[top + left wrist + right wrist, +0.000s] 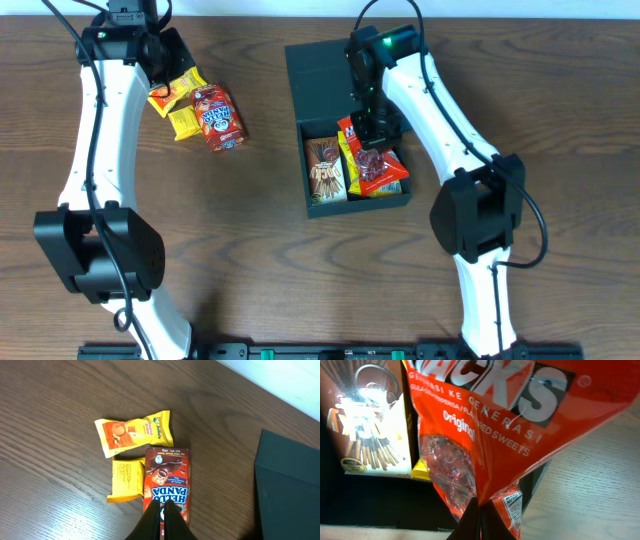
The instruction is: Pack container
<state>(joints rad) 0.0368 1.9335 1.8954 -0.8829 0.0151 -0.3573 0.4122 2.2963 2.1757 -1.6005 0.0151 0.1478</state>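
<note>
Two snacks in container; right jaws clenched on red sweets bag at its right side. Placing step; next, release. Left jaws closed near Hello Panda box.

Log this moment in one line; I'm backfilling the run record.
right gripper: shut on red bag at container | left gripper: shut over Panda box | yellow packets: outside container
</note>
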